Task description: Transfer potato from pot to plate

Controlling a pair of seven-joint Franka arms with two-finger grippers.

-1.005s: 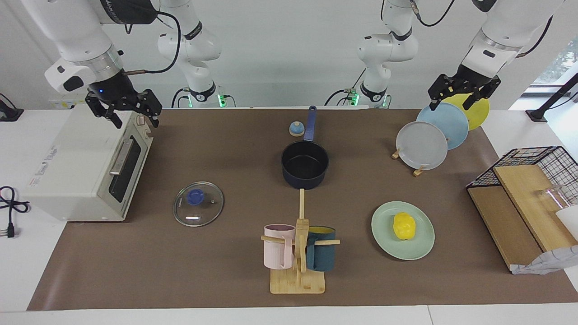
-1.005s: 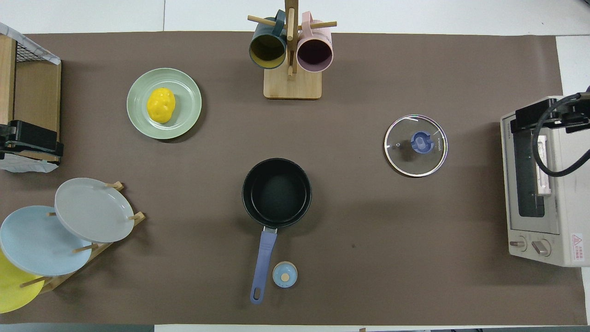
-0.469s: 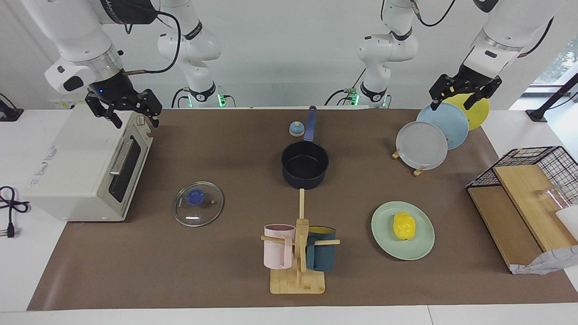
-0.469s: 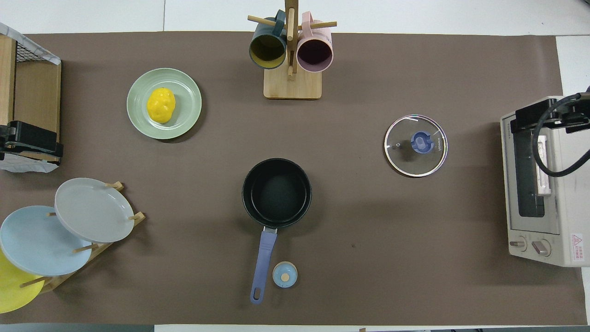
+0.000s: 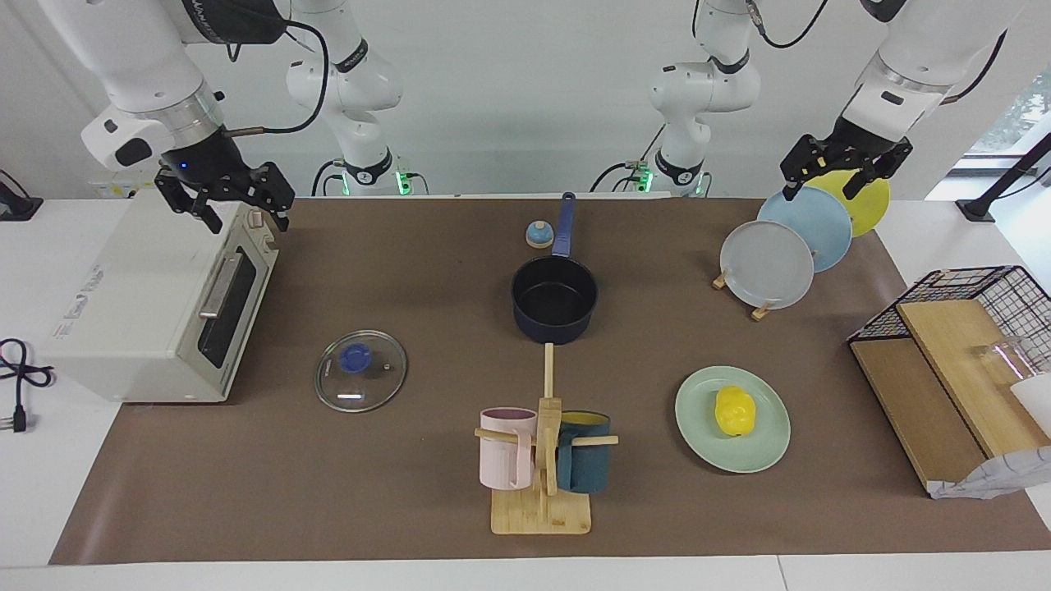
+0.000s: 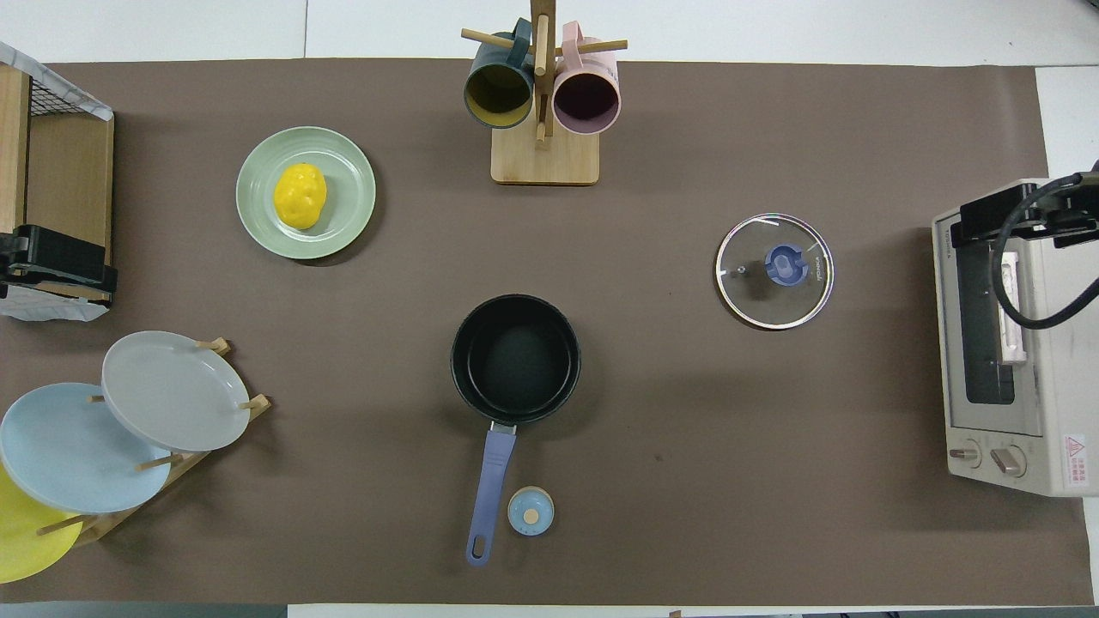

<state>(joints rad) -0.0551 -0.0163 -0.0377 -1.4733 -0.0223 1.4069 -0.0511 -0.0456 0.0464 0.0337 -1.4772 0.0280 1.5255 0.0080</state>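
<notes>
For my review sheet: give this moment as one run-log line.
potato: on plate | pot: empty | left gripper: open, over plate rack | right gripper: open, over toaster oven

The potato (image 5: pixel 734 410) is on the plate (image 5: pixel 698 427), toward the left arm's end of the bench (image 5: pixel 410 509). The pot (image 5: pixel 554 300) is mid-bench, nearer to the robots than the mug stand (image 5: pixel 542 509). The lid (image 5: pixel 360 382) is between the pot and the oven (image 5: pixel 148 304), well apart from both.
</notes>
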